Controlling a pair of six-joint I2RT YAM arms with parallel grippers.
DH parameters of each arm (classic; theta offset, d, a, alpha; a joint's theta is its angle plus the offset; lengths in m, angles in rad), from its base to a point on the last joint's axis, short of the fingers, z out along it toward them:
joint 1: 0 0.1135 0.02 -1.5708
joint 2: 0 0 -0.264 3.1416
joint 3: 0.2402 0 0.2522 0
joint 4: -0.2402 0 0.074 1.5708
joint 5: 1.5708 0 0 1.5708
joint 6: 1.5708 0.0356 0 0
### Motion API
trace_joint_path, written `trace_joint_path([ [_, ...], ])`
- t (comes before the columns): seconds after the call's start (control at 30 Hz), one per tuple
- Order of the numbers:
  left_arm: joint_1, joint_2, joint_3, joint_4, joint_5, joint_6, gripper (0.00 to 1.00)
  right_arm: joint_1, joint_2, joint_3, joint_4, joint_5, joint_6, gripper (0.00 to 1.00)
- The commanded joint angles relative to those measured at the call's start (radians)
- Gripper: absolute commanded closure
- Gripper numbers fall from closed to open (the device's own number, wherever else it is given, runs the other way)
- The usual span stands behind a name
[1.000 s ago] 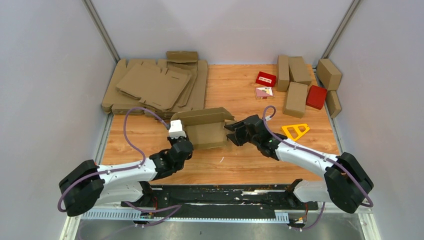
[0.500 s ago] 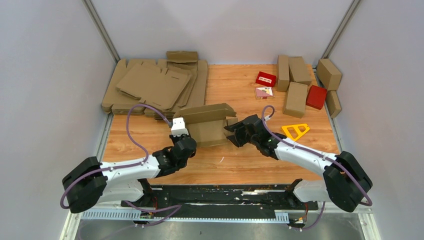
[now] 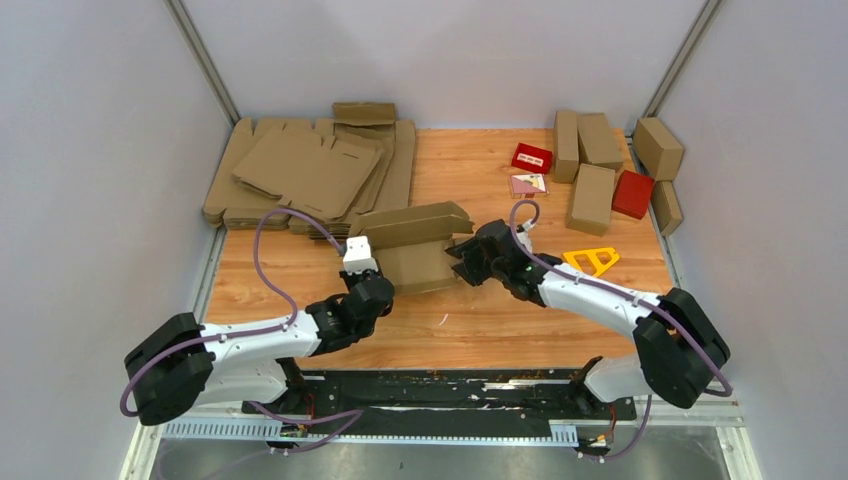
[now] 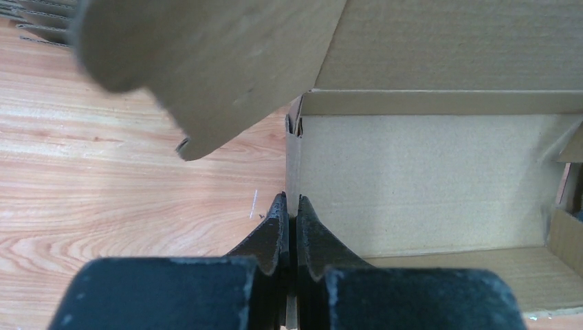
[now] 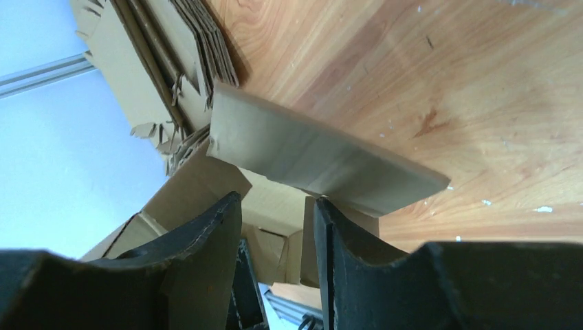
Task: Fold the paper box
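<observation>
The paper box (image 3: 415, 250) sits half-formed near the middle of the wooden table (image 3: 480, 325). It is plain brown corrugated card with its walls upright, a long lid flap leaning over the open top and a round-cornered flap at its left end. At that left end the left claw (image 4: 289, 206) is clenched on the thin upright edge of a side wall, its black tapered fingers pressed against the card from both sides. At the box's right end the right claw (image 5: 276, 206) stands released, its curved fingers parted with a clear gap (an end flap shows just beyond them; whether it touches I cannot tell). Behind and left of the box lies a ragged stack of flat die-cut sheets (image 3: 310, 170). Behind and right are smooth oblong brown cartons (image 3: 592, 195) and two small red boxes (image 3: 532, 157). Just right of the box is a yellow triangular frame (image 3: 590, 262).
</observation>
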Motion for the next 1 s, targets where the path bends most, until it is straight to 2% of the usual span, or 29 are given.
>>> trace_joint_path([
  [0.0, -0.011, -0.016, 0.038, 0.024, -0.026, -0.011, 1.0, -0.003, 0.028, 0.095, -0.074, 0.085, -0.088, 0.57],
  [0.37, -0.012, -0.008, 0.076, -0.041, -0.016, -0.014, 1.0, 0.004, 0.137, 0.17, -0.058, 0.071, -0.312, 0.56],
  [0.63, -0.011, 0.022, 0.122, -0.103, -0.004, -0.034, 1.0, 0.036, 0.153, 0.224, -0.019, 0.092, -0.683, 0.5],
  [0.8, -0.012, 0.044, 0.162, -0.179, -0.004, -0.05, 1.0, 0.042, 0.128, 0.25, -0.092, 0.155, -0.917, 0.49],
  [0.97, -0.011, 0.06, 0.183, -0.224, -0.002, -0.077, 1.0, 0.042, 0.069, 0.235, -0.159, 0.264, -1.034, 0.45],
])
